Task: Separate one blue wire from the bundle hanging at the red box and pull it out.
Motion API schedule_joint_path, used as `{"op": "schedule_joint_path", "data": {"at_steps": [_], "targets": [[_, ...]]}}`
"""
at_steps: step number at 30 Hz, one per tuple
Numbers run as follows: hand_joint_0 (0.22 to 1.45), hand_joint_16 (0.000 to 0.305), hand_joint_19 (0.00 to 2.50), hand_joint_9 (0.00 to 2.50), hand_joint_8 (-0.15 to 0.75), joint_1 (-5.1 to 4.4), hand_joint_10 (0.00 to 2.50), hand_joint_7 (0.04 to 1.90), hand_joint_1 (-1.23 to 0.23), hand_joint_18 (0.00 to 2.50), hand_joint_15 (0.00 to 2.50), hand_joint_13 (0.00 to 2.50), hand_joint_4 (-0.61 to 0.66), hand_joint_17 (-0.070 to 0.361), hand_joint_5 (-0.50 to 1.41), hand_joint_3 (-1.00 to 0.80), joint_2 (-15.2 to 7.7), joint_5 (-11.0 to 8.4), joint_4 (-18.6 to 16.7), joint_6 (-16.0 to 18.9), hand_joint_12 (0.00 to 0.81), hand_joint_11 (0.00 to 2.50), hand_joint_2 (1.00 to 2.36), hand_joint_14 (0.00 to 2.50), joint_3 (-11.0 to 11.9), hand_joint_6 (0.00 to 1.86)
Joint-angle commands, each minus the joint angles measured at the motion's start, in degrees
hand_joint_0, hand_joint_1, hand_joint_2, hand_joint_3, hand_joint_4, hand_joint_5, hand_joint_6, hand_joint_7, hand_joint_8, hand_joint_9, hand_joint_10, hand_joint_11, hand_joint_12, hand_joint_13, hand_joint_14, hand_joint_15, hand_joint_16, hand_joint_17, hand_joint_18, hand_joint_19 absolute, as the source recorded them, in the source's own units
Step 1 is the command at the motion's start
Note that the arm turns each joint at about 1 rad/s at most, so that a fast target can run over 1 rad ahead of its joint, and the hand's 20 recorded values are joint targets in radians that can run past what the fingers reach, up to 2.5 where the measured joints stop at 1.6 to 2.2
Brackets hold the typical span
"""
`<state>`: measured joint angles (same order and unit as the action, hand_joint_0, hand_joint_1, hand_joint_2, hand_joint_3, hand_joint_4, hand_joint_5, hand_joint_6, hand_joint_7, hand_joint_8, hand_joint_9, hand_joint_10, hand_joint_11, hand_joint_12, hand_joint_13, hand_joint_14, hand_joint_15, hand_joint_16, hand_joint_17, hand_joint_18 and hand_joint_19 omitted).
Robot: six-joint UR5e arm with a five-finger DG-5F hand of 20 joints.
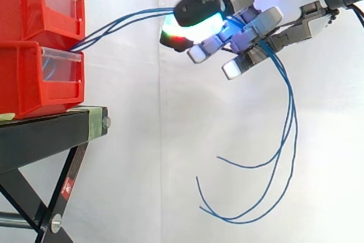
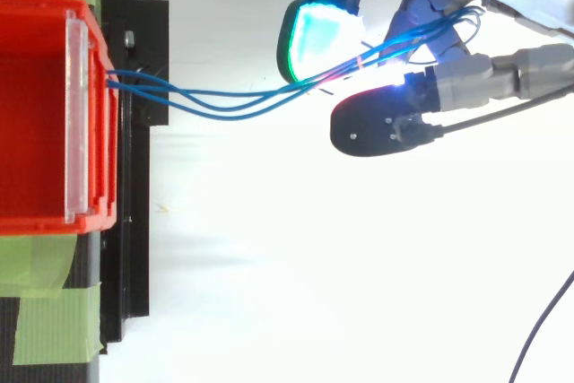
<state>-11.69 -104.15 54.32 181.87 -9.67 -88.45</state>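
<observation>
Side view, hand point(image 1: 256, 24) half open around blue wires point(image 1: 116, 25), well clear of red bins point(image 1: 28, 78)

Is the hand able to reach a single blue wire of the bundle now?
Probably not one alone: the blue wires run together between the fingers of the hand, though nothing else blocks them.

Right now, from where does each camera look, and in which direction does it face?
Side view: sits beside the work at about its height, looking level across the red bins on the black stand towards the white curtain; the hand enters from the right edge.
Top view: sits above the work, looking straight down on the bins and stand; the hand is at the upper right.
Shared: both show the hand half open around the blue wires that run out of the bins.
</observation>
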Motion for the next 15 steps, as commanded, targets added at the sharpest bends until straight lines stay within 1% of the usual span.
{"op": "schedule_joint_path", "data": {"at_steps": [1,4,9,11,13,14,15], "targets": [[0.76,0.053,0.87,0.48,0.212,0.0,0.01,1.08,-1.01,0.74,0.41,0.92,0.04,0.12,-0.3,-0.19,0.0,0.0,0.0,0.0,0.299,1.58,1.03,2.5,0.0,0.83],[0.76,0.053,0.87,0.48,0.212,0.0,0.0,1.08,-1.01,0.74,0.41,0.92,0.04,0.12,-0.3,-0.2,0.0,0.0,0.0,0.0,0.293,1.6,1.03,2.5,0.0,0.83],[0.75,0.053,0.86,0.49,0.212,0.0,0.0,1.06,-1.0,0.75,0.4,0.94,0.05,0.12,-0.3,-0.38,0.0,0.0,0.0,0.0,0.289,1.59,1.01,2.5,0.0,0.83],[0.71,0.054,0.87,0.51,0.218,0.0,0.01,1.07,-1.0,0.77,0.45,0.97,0.06,0.121,-0.29,-0.48,0.0,0.0,0.1,0.0,0.291,1.57,1.0,2.5,-0.1,0.82],[0.68,0.054,0.87,0.52,0.221,0.0,0.01,1.07,-0.98,0.77,0.44,0.98,0.07,0.121,-0.29,-0.5,0.0,0.0,0.2,0.0,0.295,1.58,1.0,2.5,-0.1,0.82],[0.65,0.054,0.89,0.53,0.224,0.0,0.01,1.07,-0.98,0.77,0.44,0.97,0.07,0.121,-0.29,-0.5,0.0,0.0,0.2,0.0,0.293,1.57,1.0,2.5,0.0,0.81],[0.65,0.054,0.89,0.53,0.228,0.0,0.01,1.07,-0.98,0.77,0.44,0.97,0.07,0.122,-0.29,-0.5,0.0,0.0,0.2,0.0,0.293,1.57,1.0,2.5,-0.1,0.81]]}}
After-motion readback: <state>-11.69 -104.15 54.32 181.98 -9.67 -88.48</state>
